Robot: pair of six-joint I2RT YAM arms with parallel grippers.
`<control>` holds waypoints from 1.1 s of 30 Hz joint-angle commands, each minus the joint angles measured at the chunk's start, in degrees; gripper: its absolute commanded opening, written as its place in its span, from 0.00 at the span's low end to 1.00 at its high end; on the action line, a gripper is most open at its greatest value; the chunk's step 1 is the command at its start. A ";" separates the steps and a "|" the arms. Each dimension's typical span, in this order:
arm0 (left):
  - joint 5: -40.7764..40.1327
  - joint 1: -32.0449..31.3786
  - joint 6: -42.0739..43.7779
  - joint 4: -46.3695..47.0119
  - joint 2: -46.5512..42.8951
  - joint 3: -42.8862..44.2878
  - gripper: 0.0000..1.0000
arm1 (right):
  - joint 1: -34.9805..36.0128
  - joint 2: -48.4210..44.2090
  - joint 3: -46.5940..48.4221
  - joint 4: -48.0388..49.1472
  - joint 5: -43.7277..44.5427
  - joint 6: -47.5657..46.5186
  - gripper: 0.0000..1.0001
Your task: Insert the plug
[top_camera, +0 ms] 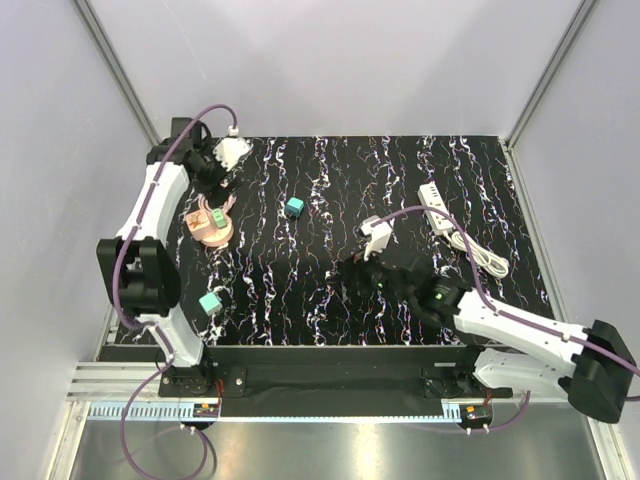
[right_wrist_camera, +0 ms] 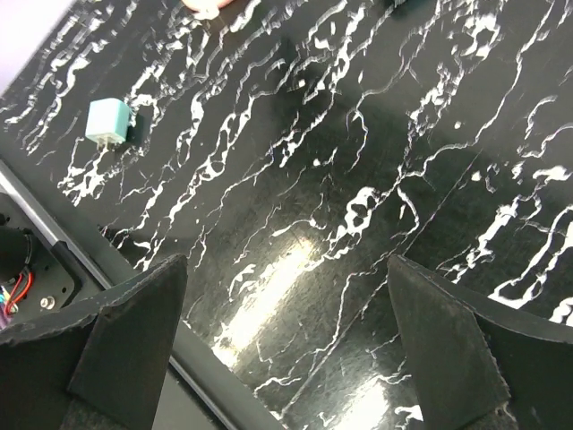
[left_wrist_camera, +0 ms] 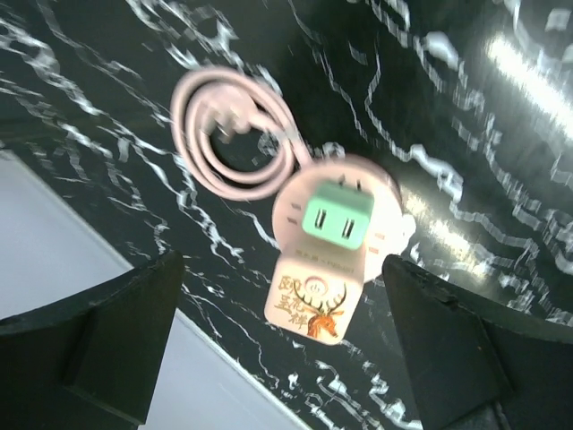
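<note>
We see a green plug (left_wrist_camera: 338, 222) resting on the pink socket (left_wrist_camera: 309, 300), the teal plug (top_camera: 294, 207) loose on the counter (top_camera: 300, 290); left pincer (left_wrist_camera: 282, 269) and right pincer (right_wrist_camera: 286, 269) are released.

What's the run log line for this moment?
left gripper open above pink adapter | right gripper open, empty | teal plug loose on table | green plug on adapter

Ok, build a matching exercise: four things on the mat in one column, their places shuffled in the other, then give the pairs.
Things
1. teal plug
2. mint-green cube
3. white power strip
4. pink socket

Places
A. right side of the mat, cord trailing nearward
B. far left, a green block on it
C. front left corner
D. just left of centre, toward the back

Pairs: 1-D, 2-C, 3-A, 4-B
</note>
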 commanded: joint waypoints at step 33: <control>-26.53 -6.96 -84.83 3.99 -42.57 -19.00 0.99 | 12.91 75.19 72.99 -16.38 3.43 11.18 0.82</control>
